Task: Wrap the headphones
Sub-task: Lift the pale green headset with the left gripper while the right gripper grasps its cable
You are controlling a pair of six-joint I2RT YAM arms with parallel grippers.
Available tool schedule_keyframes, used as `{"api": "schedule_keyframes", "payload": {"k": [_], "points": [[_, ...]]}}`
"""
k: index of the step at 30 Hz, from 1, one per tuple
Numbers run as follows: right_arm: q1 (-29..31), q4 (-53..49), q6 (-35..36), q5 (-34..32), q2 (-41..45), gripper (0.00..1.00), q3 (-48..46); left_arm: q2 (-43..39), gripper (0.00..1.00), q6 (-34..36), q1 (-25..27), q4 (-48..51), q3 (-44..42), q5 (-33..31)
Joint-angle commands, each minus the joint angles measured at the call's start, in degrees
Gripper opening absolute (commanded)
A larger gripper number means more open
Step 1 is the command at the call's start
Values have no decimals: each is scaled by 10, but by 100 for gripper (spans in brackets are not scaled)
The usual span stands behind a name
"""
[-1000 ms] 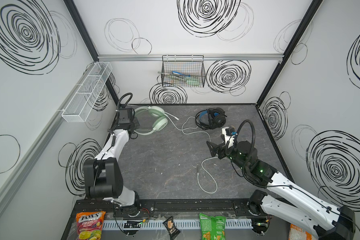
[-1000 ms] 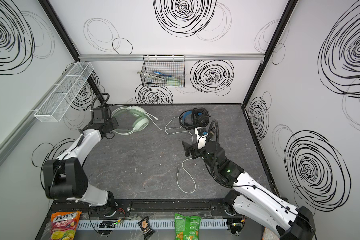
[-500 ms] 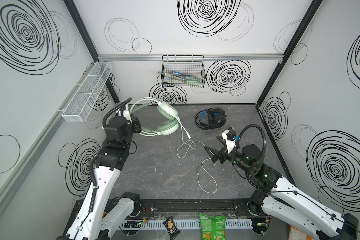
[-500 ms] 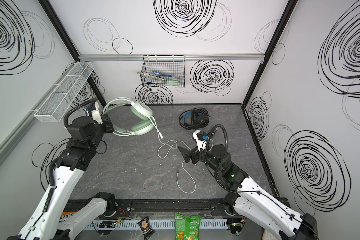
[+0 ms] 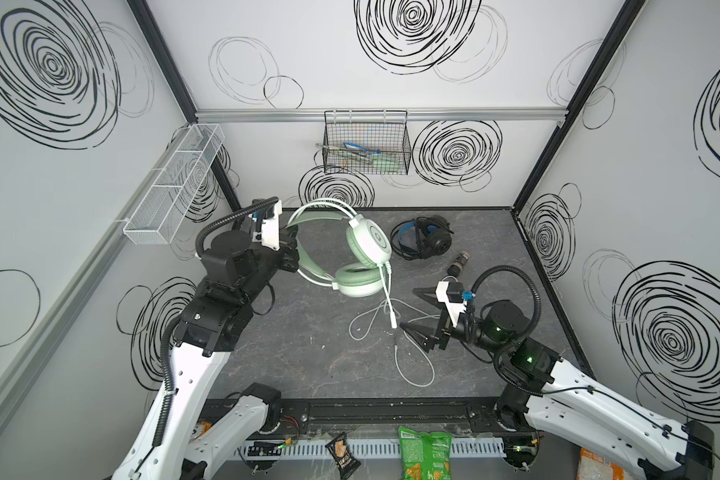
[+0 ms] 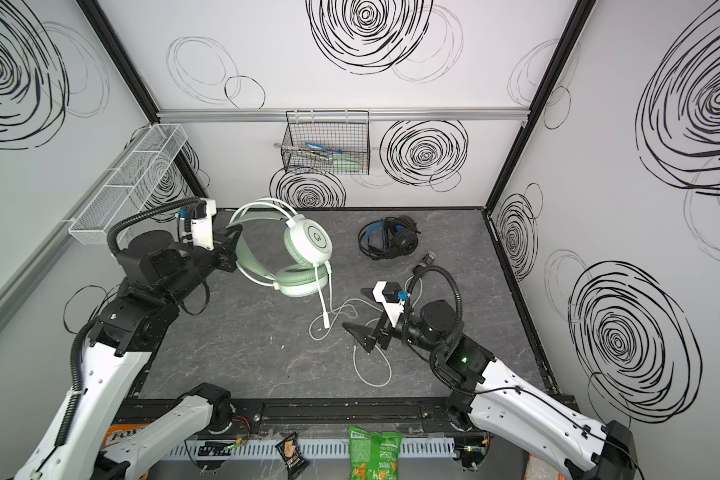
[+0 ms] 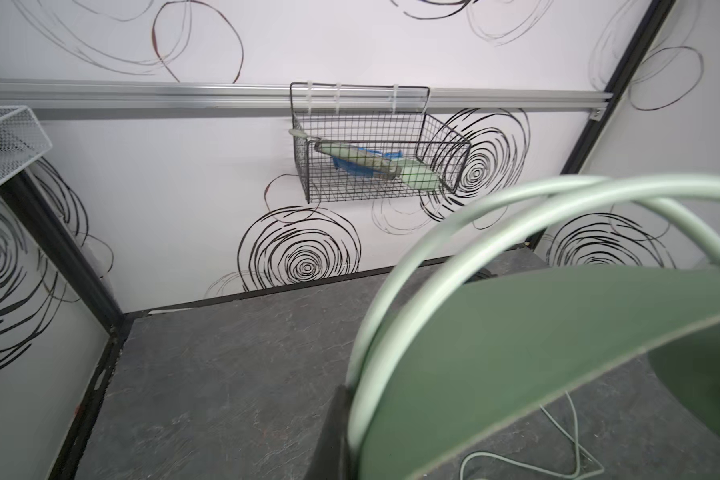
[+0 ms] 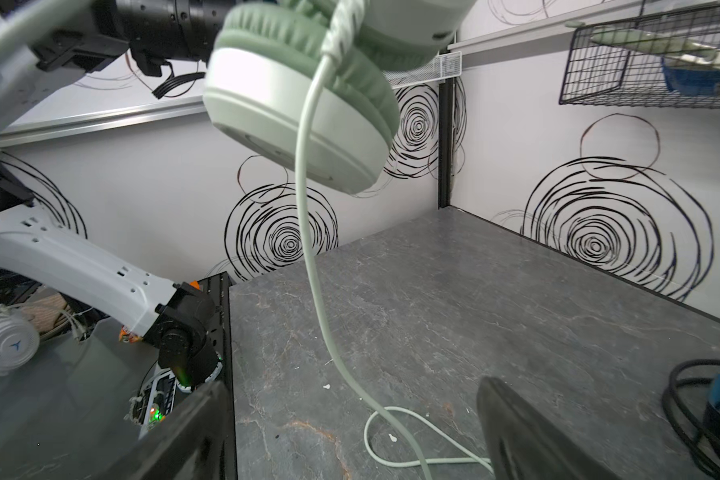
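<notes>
At the front edge a green snack bag lies below the dark tabletop. Further in, the white cable loops loosely on the tabletop, and the right gripper hovers well above it with its fingers spread wide; in the right wrist view the cable drops down between them, and none of it is pinched. Beyond that the left gripper is pinched tight on the headband of the mint-green headset, holding it in the air over the left middle of the tabletop, with the earcups hanging and the cable trailing from the lower one. Toward the back right the black headset lies flat, its black cable bundled around it. A wire basket hangs on the back wall.
</notes>
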State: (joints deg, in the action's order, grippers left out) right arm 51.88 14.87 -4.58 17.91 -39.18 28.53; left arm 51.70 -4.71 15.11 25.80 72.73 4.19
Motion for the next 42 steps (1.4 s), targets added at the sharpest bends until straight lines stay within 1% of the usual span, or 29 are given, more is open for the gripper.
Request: {"api": "schedule_keyframes", "payload": {"k": [1,4,10,16,18,24,26,28,33,38,40,42], "points": [[14,41,11,20,2,97,-10,5,0,-31,9,-50,38,71],[19,61,6,27,-5,97,-16,9,0,-41,11,-53,43,87],[21,93,9,36,-53,97,-19,21,0,-66,12,-66,40,113],[23,134,-1,58,-86,98,-23,32,0,-78,13,-76,43,121],[24,139,-3,59,-93,100,-24,35,0,-83,13,-80,46,126],[25,139,-8,63,-118,89,-21,43,0,-95,13,-86,61,138],[28,142,-10,61,-122,85,-24,45,0,-99,13,-84,68,141],[28,147,-13,59,-121,77,-28,45,0,-101,13,-83,71,140],[31,149,-18,41,-113,50,-39,43,0,-107,12,-87,72,137],[31,124,-18,-1,-95,20,-41,43,0,-108,7,-87,71,120],[31,112,-18,-25,-83,13,-43,42,0,-109,2,-88,69,112],[31,103,-17,-55,-69,10,-43,39,0,-104,-1,-87,65,97]]}}
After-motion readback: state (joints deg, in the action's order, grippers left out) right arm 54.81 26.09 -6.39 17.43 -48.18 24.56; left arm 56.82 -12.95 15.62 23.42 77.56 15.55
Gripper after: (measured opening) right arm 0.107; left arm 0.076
